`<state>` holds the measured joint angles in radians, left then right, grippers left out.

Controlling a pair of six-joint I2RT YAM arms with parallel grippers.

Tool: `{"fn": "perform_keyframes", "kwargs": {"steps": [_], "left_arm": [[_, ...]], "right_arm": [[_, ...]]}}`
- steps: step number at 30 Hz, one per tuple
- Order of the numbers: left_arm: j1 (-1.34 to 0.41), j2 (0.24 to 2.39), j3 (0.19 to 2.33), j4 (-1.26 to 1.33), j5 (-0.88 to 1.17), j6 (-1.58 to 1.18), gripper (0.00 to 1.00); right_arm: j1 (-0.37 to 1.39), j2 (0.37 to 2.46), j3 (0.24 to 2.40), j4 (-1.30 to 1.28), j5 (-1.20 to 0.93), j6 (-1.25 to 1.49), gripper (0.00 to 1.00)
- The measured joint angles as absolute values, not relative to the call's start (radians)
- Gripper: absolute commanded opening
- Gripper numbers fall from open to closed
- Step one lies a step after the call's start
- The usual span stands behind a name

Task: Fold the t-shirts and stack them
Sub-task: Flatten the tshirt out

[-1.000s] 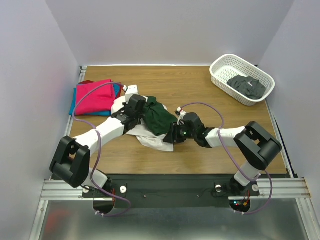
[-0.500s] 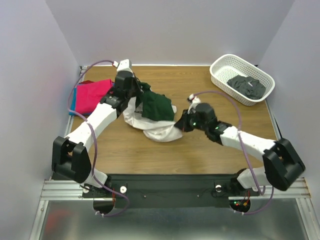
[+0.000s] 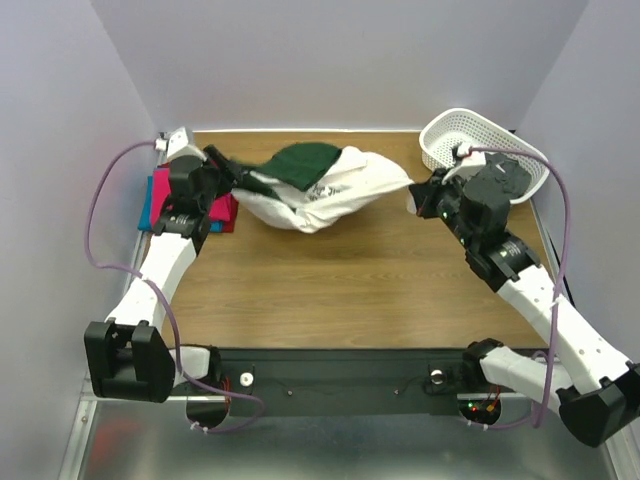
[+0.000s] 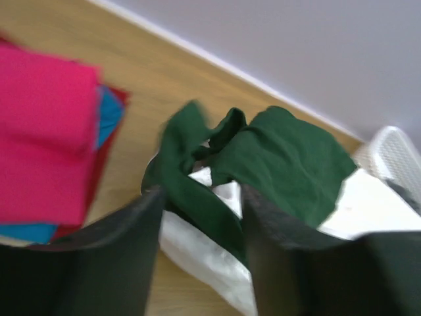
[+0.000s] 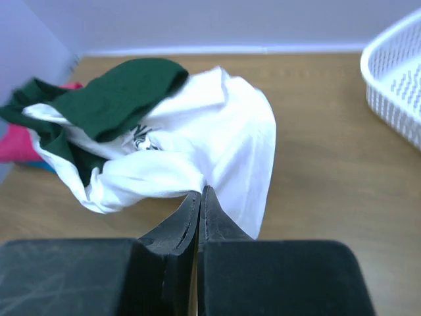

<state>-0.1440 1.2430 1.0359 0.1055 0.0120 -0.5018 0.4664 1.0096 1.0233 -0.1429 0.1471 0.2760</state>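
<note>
1. Two-ended span: white shirt (image 3: 330, 195) strung left-to-right over worktop (image 3: 350, 290), between grippers.
2. Right gripper (image 5: 199, 192) pinched shut on white hem.
3. Left gripper (image 4: 200, 194) parted, green sleeve (image 4: 191, 197) loose between.

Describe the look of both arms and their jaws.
Left arm and right arm: white shells between chunky black joints, each trailed by a looping purple cable. Left gripper and right gripper have matte black jaws, the right's tapering to thin tips.

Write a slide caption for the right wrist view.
Right gripper pinches the white shirt over the table; basket at right.
</note>
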Motion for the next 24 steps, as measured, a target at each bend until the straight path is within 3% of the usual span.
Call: {"fn": "perform_keyframes", "kwargs": {"steps": [1,2,3,7,12,16,24], "left_arm": [[-0.119,1.233,0.984,0.108,-0.020,-0.514,0.90],[-0.103,1.229,0.936,0.113,-0.053,-0.522,0.98],[-0.097,1.228,0.889,0.113,-0.076,-0.532,0.99],[-0.142,1.228,0.775,0.095,-0.132,-0.538,0.99],[-0.341,1.261,0.773,0.119,-0.189,-0.531,0.98],[-0.468,1.393,0.844,0.144,-0.192,-0.524,0.83],[-0.486,1.659,0.978,0.169,-0.196,-0.522,0.80]], "right_arm": [[0.466,0.992,0.986,-0.152,0.152,0.280,0.00],[0.466,0.984,0.953,-0.160,0.153,0.285,0.00],[0.466,0.981,0.918,-0.176,0.154,0.290,0.00],[0.466,1.032,0.774,-0.241,0.151,0.315,0.00],[0.466,1.076,0.706,-0.307,0.150,0.334,0.00],[0.466,1.075,0.708,-0.302,0.150,0.341,0.00],[0.466,1.065,0.706,-0.299,0.133,0.349,0.00]]}}
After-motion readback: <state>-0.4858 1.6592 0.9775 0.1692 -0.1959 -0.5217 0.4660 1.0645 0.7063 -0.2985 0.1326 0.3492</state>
